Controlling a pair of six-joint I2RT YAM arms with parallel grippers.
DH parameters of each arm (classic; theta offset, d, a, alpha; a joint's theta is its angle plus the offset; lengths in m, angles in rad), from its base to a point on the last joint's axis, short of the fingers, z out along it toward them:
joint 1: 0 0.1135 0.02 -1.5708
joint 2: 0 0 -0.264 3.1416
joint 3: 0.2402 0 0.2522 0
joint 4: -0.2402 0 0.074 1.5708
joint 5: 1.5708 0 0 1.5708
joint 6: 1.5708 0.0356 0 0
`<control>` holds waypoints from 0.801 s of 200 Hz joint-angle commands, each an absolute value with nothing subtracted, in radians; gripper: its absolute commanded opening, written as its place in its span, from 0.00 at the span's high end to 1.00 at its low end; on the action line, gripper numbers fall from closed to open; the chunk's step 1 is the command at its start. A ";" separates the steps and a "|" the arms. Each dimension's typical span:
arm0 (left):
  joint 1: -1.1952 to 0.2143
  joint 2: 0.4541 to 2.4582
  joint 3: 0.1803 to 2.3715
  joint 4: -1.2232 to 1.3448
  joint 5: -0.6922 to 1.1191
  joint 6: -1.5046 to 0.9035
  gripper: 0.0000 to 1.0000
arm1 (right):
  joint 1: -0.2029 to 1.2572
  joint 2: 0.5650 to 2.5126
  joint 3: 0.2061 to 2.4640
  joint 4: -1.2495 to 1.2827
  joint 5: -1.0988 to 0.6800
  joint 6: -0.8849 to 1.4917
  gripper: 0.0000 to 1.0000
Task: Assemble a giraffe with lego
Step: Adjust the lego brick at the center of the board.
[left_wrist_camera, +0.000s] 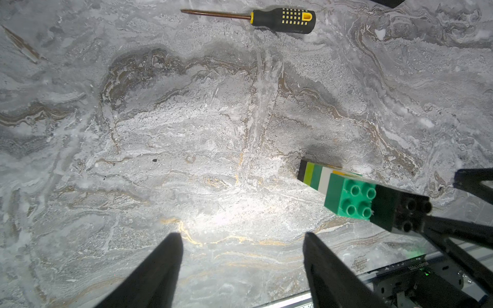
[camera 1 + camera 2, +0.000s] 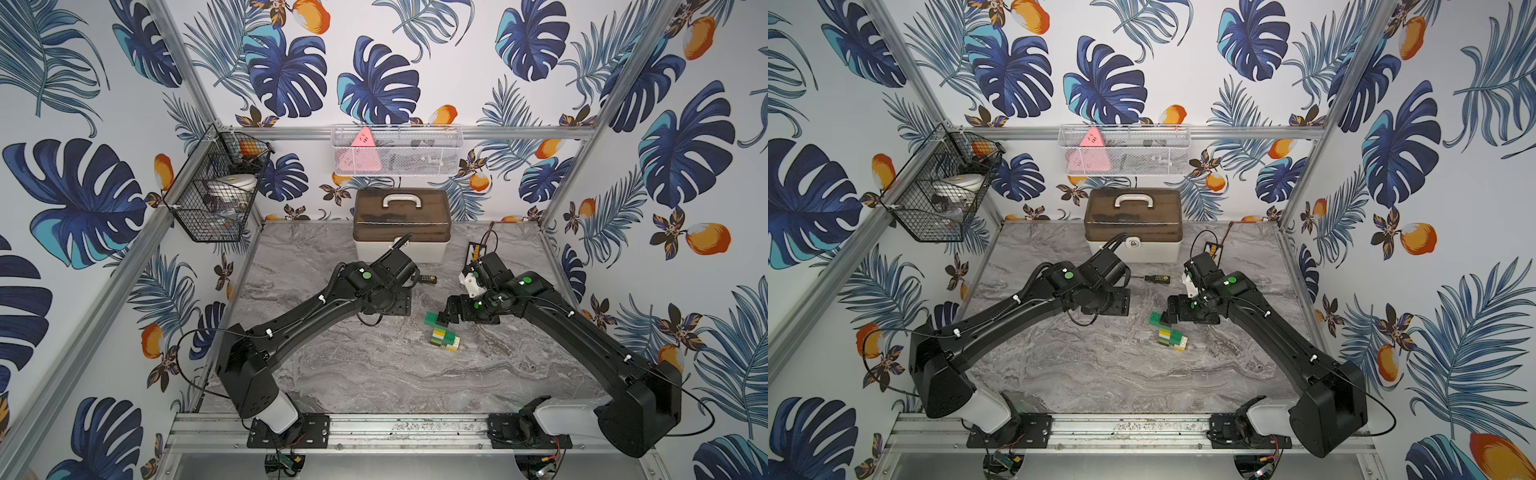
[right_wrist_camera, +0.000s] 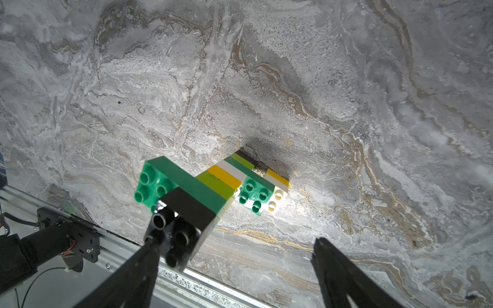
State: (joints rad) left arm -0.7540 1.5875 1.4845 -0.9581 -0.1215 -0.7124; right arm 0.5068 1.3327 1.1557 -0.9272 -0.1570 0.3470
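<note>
The giraffe (image 2: 441,332) stood upright near the middle of the table (image 2: 374,374), studs up, on its green and white base bricks. The striped neck rose to a long green crosspiece with a black brick (image 3: 186,210) on top. It looked complete, so the build was probably at or near its end. The right gripper (image 3: 237,238) hung over the head with its jaws wide. One finger (image 3: 144,256) lay against or just over the black brick's studs, though I could not tell whether they touched. The other finger was well apart from the figure, so nothing was clamped. That fitted a gripper placed to press the top brick home or to let go of it. The left gripper (image 1: 240,234) hovered over bare table beside the giraffe, jaws apart and empty, apparently kept clear so as not to knock the tall, narrow figure. A screwdriver (image 1: 282,20) lay farther back, well apart from the giraffe.
</note>
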 commanded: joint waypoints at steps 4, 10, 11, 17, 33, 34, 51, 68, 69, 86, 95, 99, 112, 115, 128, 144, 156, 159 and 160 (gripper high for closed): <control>-0.753 1.588 1.490 -0.948 -0.123 -0.723 0.24 | 0.505 1.340 1.152 -0.903 -0.144 0.335 0.08; -0.755 1.589 1.493 -0.949 -0.123 -0.721 0.24 | 0.505 1.341 1.150 -0.903 -0.146 0.336 0.08; -0.754 1.589 1.494 -0.950 -0.123 -0.721 0.24 | 0.505 1.341 1.149 -0.903 -0.146 0.336 0.08; -0.754 1.588 1.493 -0.950 -0.123 -0.720 0.24 | 0.504 1.342 1.147 -0.905 -0.146 0.337 0.09; -0.753 1.586 1.489 -0.949 -0.123 -0.721 0.24 | 0.504 1.340 1.143 -0.910 -0.143 0.337 0.09; -0.753 1.586 1.488 -0.949 -0.123 -0.721 0.24 | 0.504 1.340 1.143 -0.910 -0.143 0.337 0.09; -0.753 1.586 1.485 -0.946 -0.121 -0.720 0.23 | 0.504 1.340 1.143 -0.926 -0.134 0.334 0.10; -0.753 1.589 1.485 -0.943 -0.121 -0.719 0.24 | 0.504 1.348 1.143 -0.944 -0.124 0.331 0.11; -0.753 1.590 1.486 -0.943 -0.121 -0.719 0.24 | 0.503 1.349 1.143 -0.945 -0.123 0.331 0.11; -0.754 1.594 1.489 -0.939 -0.120 -0.718 0.23 | 0.505 1.357 1.114 -0.960 -0.114 0.333 0.11; -0.754 1.595 1.493 -0.937 -0.120 -0.718 0.24 | 0.504 1.360 1.109 -0.963 -0.112 0.335 0.11; -0.753 1.596 1.495 -0.937 -0.120 -0.715 0.24 | 0.503 1.363 1.107 -0.964 -0.112 0.336 0.11; -0.753 1.598 1.499 -0.939 -0.121 -0.715 0.23 | 0.503 1.366 1.101 -0.967 -0.109 0.337 0.11; -0.754 1.598 1.499 -0.939 -0.121 -0.715 0.23 | 0.504 1.367 1.100 -0.967 -0.108 0.339 0.11; -0.753 1.598 1.501 -0.940 -0.124 -0.713 0.23 | 0.502 1.368 1.095 -0.970 -0.104 0.342 0.11; -0.754 1.598 1.500 -0.940 -0.125 -0.711 0.23 | 0.499 1.362 1.092 -0.969 -0.104 0.347 0.11; -0.754 1.595 1.499 -0.940 -0.126 -0.710 0.23 | 0.496 1.363 1.097 -0.973 -0.102 0.350 0.11; -0.754 1.595 1.500 -0.940 -0.126 -0.709 0.23 | 0.497 1.363 1.098 -0.975 -0.101 0.350 0.11; -0.753 1.595 1.500 -0.940 -0.126 -0.710 0.23 | 0.496 1.363 1.099 -0.976 -0.101 0.350 0.11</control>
